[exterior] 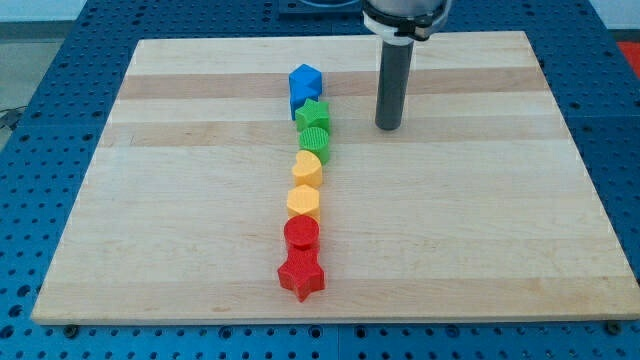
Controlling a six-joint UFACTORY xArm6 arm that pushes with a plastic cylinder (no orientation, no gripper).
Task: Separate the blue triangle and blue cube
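Two blue blocks sit pressed together at the top of a column of blocks near the board's middle. The upper blue block point(306, 78) looks angular. The lower blue block point(297, 103) is partly hidden behind a green star, so I cannot tell which is the triangle and which the cube. My tip point(388, 127) rests on the board to the right of the column, about level with the green star point(313, 114) and apart from every block.
Below the green star the column runs down the view: a green cylinder point(313, 141), a yellow heart point(308, 168), a yellow hexagon point(303, 202), a red cylinder point(301, 235) and a red star point(301, 276). The wooden board point(150, 200) lies on a blue table.
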